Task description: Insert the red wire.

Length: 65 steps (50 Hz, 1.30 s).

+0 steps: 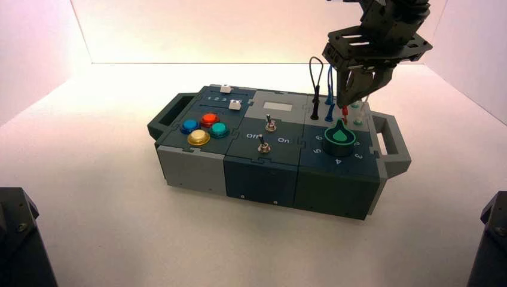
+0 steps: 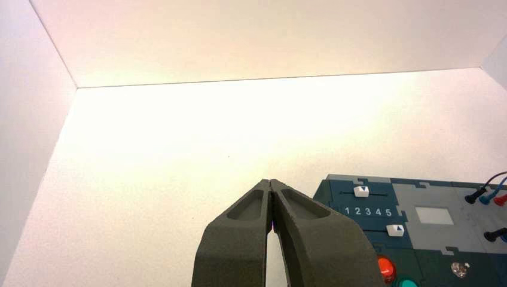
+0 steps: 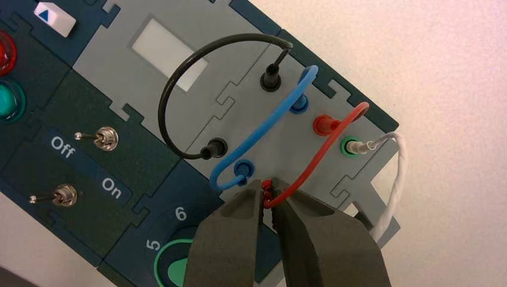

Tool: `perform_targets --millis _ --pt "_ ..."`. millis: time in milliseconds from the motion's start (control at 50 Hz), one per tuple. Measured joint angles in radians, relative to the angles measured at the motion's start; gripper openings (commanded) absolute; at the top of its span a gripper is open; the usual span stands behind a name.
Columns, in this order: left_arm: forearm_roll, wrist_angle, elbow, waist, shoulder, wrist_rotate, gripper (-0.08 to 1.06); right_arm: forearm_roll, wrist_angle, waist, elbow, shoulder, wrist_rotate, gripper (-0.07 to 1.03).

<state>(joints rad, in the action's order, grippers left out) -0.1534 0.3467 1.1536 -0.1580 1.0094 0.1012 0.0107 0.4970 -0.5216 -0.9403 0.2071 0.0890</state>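
Thin, smooth red wire (image 3: 323, 150), its loop arching from 1 plug in a round red socket (image 3: 324, 125) to the other plug, clasped between the tapered dark fingers of the right gripper (image 3: 267, 190), glossy blue wire (image 3: 265, 130) curving just beside that claw, black wire (image 3: 179, 75) bowed farther off, left gripper (image 2: 270, 182) clenched, well apart.

High view looks down from above, behind; wrist views closer; all share box (image 1: 272, 137).

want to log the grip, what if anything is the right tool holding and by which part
The right tool holds the red wire at one plug end.
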Motion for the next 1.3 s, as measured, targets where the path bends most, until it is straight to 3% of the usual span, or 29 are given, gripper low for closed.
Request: perform_targets --millis 760,1300 --pt "0.000 -0.002 0.000 0.000 0.000 -0.002 -0.03 -0.002 0.020 0.015 0.002 0.034 -0.002 -0.02" --pt "0.000 -0.002 0.000 0.000 -0.002 -0.002 -0.03 -0.005 -0.012 0.018 0.002 0.035 -0.002 -0.02"
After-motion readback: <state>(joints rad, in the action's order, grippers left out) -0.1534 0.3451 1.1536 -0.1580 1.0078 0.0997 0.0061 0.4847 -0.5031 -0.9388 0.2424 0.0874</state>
